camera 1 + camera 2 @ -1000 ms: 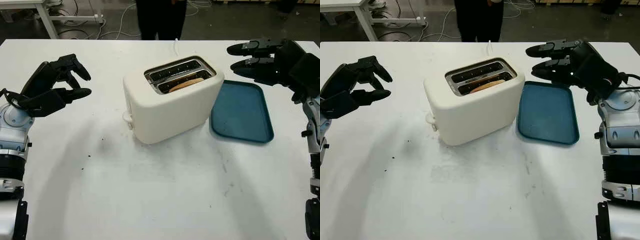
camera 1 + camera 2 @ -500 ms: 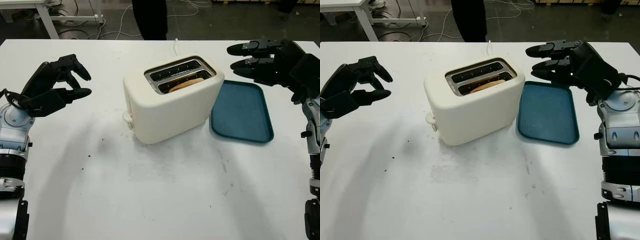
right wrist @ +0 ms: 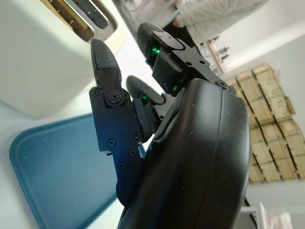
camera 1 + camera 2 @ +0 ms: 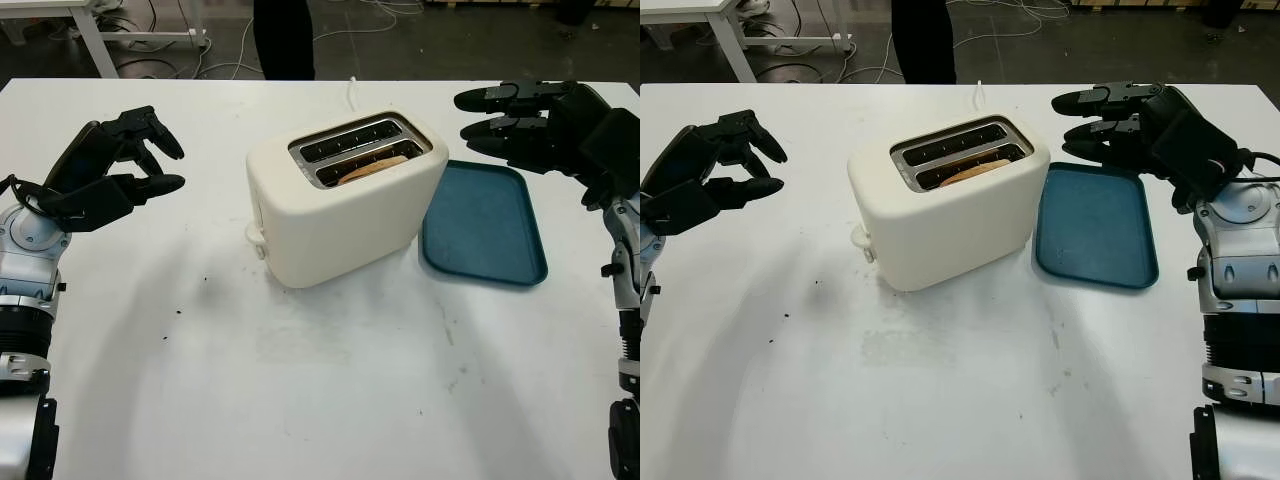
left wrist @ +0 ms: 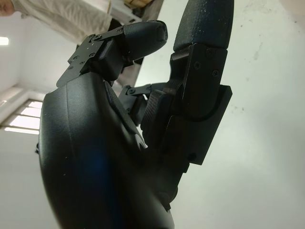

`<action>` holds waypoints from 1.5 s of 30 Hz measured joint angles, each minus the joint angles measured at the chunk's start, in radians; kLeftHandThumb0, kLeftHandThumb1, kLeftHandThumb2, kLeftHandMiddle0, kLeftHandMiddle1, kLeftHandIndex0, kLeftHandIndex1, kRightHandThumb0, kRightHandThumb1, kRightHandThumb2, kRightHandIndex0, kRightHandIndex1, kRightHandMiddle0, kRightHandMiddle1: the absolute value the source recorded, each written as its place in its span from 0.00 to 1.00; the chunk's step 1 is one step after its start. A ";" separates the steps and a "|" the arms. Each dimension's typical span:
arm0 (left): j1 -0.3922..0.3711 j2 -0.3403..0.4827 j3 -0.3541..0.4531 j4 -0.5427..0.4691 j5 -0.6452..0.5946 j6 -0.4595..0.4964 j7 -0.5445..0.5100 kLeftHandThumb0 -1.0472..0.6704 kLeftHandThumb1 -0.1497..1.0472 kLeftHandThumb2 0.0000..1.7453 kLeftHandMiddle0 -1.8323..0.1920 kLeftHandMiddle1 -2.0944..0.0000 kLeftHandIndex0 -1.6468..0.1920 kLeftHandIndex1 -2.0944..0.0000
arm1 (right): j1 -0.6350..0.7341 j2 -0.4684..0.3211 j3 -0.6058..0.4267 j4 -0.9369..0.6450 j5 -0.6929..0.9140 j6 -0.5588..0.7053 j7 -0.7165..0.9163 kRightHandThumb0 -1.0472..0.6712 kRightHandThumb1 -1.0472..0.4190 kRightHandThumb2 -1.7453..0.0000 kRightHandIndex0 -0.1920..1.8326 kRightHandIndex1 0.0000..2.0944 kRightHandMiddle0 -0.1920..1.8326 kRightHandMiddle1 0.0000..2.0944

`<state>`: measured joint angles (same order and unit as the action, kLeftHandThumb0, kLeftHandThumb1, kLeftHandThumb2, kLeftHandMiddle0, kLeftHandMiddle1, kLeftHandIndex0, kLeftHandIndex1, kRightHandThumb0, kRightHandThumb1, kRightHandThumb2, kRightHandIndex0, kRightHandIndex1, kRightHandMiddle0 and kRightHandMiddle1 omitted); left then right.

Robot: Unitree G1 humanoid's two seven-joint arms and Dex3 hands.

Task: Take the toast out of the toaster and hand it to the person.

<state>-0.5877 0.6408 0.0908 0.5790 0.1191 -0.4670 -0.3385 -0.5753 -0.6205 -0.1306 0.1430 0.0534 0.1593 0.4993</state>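
The toaster (image 4: 345,200) stands near the middle of the white table (image 4: 300,400), turned at an angle so that its two slots run slantwise, from the near left up toward the far right. The toast (image 4: 372,170) sits in the slot nearer the robot, toward that slot's right end, with only its top edge showing above the rim. Its long axis follows the slot.

The right hand (image 4: 500,118) hangs in the air to the right of the toaster, above the far edge of a blue tray (image 4: 485,225) that lies just beside the toaster's right side. It holds nothing, and its fingers point toward the toaster's top. The left hand (image 4: 125,175) hovers well to the left of the toaster, also empty, its fingers bent and turned toward the toaster.

The toast lies to the left of the right hand and a little lower, and this hand looks clearly nearer to it than the left. The likely move is for the right hand to travel left over the toaster's top and come down on the exposed edge, with its fingers set across the slot to pinch the slice by its flat faces.

A person (image 4: 283,35) stands beyond the toaster, at the table's far edge.
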 measured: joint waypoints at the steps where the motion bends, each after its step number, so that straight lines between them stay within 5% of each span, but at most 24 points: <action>1: 0.000 0.000 0.000 0.000 0.000 0.000 0.000 0.00 0.89 0.16 0.61 0.31 0.69 0.30 | 0.000 0.000 0.001 -0.001 0.000 0.000 0.000 0.36 0.11 1.00 0.40 0.24 0.47 0.00; 45: -0.023 -0.004 -0.006 0.021 -0.001 -0.009 -0.007 0.00 0.89 0.15 0.61 0.33 0.68 0.31 | 0.000 0.000 0.004 -0.010 -0.011 0.004 0.001 0.37 0.11 1.00 0.38 0.28 0.47 0.00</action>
<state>-0.6108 0.6372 0.0850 0.6003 0.1180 -0.4763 -0.3455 -0.5756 -0.6204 -0.1262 0.1326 0.0421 0.1634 0.4999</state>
